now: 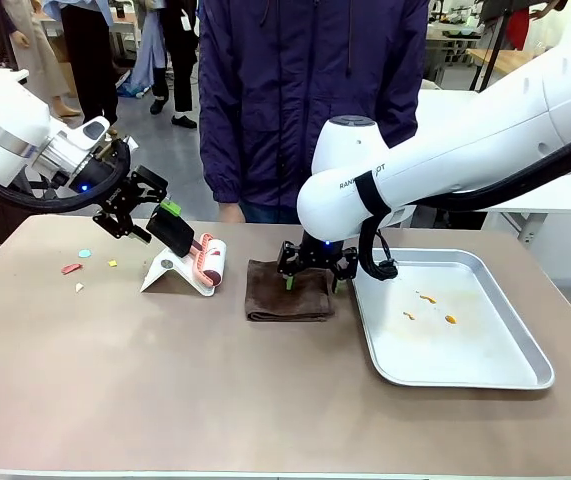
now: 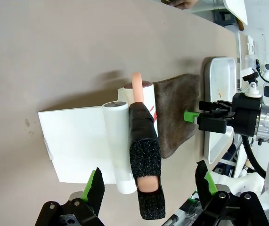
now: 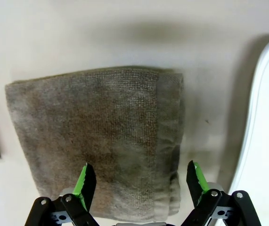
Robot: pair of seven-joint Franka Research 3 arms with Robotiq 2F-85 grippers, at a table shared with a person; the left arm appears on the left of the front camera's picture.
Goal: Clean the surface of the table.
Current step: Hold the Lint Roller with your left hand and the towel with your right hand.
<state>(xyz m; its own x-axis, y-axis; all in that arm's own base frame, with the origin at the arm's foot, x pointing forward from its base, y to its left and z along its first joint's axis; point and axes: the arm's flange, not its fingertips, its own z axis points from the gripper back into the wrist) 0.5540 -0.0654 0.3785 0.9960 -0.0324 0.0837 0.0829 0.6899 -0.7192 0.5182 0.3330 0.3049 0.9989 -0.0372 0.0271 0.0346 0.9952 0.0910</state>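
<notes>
The beige-brown table (image 1: 165,390) carries small coloured scraps (image 1: 71,268) at its left. A lint roller with a black handle (image 1: 177,232) and pink-white roll (image 1: 212,262) leans on a white stand (image 1: 168,270). My left gripper (image 1: 143,208) is open at the handle's top. In the left wrist view the handle (image 2: 146,160) lies between the spread fingers (image 2: 95,187) of that gripper (image 2: 149,186), untouched. A folded brown cloth (image 1: 288,292) lies mid-table. My right gripper (image 1: 315,270) hovers open just over the cloth (image 3: 101,136), and its fingers (image 3: 85,182) straddle the cloth's right edge.
A silver tray (image 1: 505,370) with a few orange crumbs (image 1: 427,298) sits at the right, close beside the cloth. A person in a dark jacket (image 1: 305,90) stands at the far edge. The near half of the table is bare.
</notes>
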